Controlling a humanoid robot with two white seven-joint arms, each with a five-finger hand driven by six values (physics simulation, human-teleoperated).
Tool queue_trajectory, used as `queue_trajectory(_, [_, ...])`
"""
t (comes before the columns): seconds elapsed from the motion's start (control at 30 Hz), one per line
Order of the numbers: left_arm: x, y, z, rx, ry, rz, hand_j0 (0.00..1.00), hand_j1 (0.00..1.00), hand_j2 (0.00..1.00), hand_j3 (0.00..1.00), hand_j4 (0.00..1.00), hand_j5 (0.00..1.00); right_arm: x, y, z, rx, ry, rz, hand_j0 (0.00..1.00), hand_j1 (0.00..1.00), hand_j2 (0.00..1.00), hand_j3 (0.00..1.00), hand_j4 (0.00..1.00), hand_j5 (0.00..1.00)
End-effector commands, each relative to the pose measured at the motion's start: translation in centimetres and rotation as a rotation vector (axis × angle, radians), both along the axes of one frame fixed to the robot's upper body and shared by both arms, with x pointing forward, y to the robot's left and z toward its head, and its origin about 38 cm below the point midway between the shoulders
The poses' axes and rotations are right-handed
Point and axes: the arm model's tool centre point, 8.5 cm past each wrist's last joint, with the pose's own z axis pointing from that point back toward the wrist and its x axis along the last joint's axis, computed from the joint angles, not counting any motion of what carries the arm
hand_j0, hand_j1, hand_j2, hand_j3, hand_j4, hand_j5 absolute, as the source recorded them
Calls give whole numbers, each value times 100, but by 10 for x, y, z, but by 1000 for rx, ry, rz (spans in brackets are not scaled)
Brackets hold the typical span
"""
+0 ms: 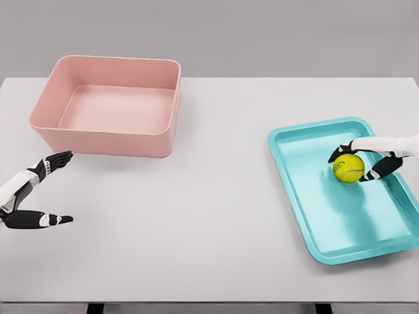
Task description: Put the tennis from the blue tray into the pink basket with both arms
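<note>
A yellow tennis ball [349, 167] is held up above the blue tray [327, 222]. My right hand [353, 167] comes in from the right edge and is curled around the ball, one dark finger over its top and the others against its lower right side. The pink basket [46, 127] stands at the far left of the table with nothing inside. My left hand [49, 190] hovers low at the left edge, just in front of the basket's near left corner, with thumb and fingers spread wide and holding nothing.
The white table [196, 216] stretches between basket and tray. Its front edge runs along the bottom of the view. The tray lies at an angle near the table's right edge.
</note>
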Motion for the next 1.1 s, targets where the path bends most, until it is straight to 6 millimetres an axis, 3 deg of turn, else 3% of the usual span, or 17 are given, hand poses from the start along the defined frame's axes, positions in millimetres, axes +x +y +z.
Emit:
queue_trajectory(0.0, [2,0,3,-9,-11,4,100,100,100,100,100,100,1,4,-1,3,-1,7,59,59,59,59,59,59])
queue_trajectory(0.27, [4,-5,2,-33,-32,11,100,100,100,100,100,100,2,7,6,15,-20,27,39,39,39,39,39,39])
queue_trajectory(0.47, [3,-5,0,-26,-28,9,100,100,100,100,100,100,7,24,46,112,-156,154,38,38,38,38,38,38])
queue_trajectory(0.57, [3,-8,-2,-44,-31,12,100,100,100,100,100,100,0,65,62,166,-201,277,38,38,38,38,38,38])
queue_trajectory(0.87, [2,-9,-3,-43,-30,10,100,100,100,100,100,100,12,210,33,298,-179,474,38,38,38,38,38,38])
queue_trajectory(1.07, [2,-9,-3,-41,-33,8,100,100,100,100,100,100,-15,288,18,339,-158,653,39,39,39,39,39,39])
